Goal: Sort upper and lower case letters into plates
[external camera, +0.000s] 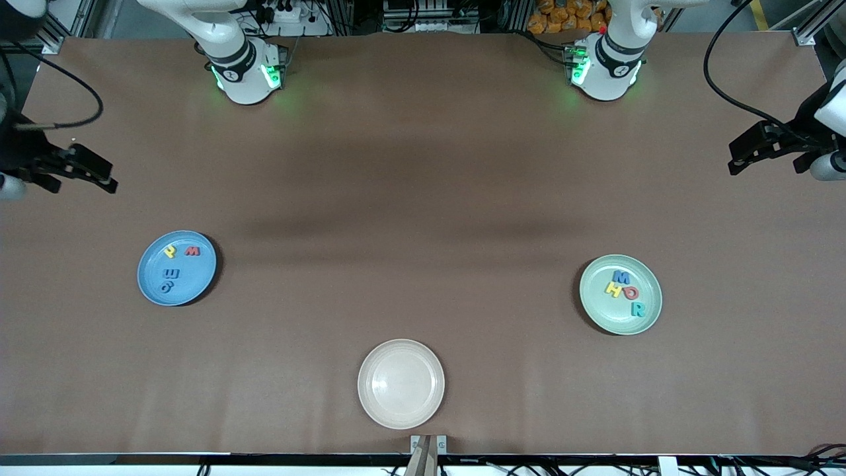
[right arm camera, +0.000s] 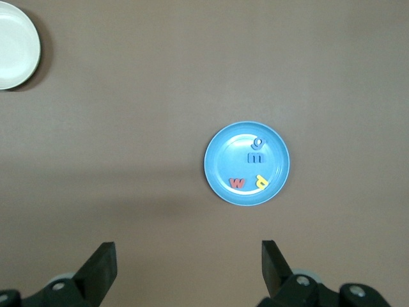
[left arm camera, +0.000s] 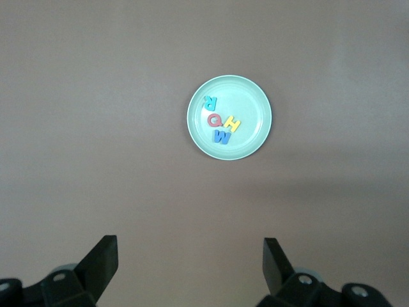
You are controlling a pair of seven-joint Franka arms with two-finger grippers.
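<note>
The light blue plate (external camera: 193, 285) (right arm camera: 223, 153) lies toward the right arm's end of the table and holds several letters: a yellow one (external camera: 170, 250), a red w (external camera: 192, 251), a blue m (external camera: 170, 274) and a blue g (external camera: 167, 287). Toward the left arm's end lies the mint green plate (external camera: 600, 305) (left arm camera: 252, 99); it holds a blue M (external camera: 621, 276), a yellow H (external camera: 615, 289), a red Q (external camera: 631, 293) and a teal R (external camera: 638, 308). My right gripper (external camera: 109, 180) (right arm camera: 188, 251) hangs open and empty high over the table's edge. My left gripper (external camera: 732, 158) (left arm camera: 190, 246) is likewise open and empty over its own end.
A cream-white round plate (external camera: 401, 383) (right arm camera: 16, 45) with nothing in it sits near the table's front edge, midway between the two coloured plates. Brown table cover spreads between all three plates. Both arm bases stand along the table's back edge.
</note>
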